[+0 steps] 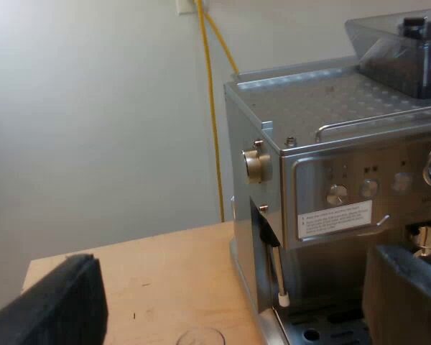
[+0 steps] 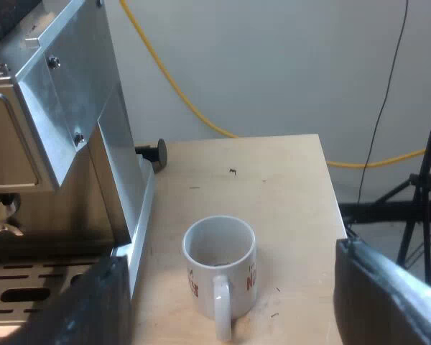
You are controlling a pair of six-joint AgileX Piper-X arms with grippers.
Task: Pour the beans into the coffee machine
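1. Black fingers (image 1: 57, 305) of my left gripper (image 1: 233, 284) stand spread wide and hold nothing. The rim of a measuring glass (image 1: 200, 336) shows between them on the table (image 1: 151, 266), just beside the corner of the espresso machine (image 1: 330, 144). I cannot see whether it holds the beans.
2. My right gripper (image 2: 237, 287) is also spread and empty, hovering over a white mug (image 2: 219, 262) that stands near the machine's side.
3. The bean hopper (image 1: 406, 50) sits on the machine's top, well above the glass, and looks dark inside. I cannot tell whether a lid covers it.
4. Risk: the glass is close to the machine's corner, so a finger coming down could hit the steel panel or knock the glass over.
5. Risk: smooth glass may slip in the pads during the lift. Tilting it too early would scatter beans over the perforated top, and a closed lid would bounce them off.
6. Writing: a white sticker (image 1: 335, 219) on the machine's front has small print I cannot read. The mug has red lettering, also illegible. I see no brand name.
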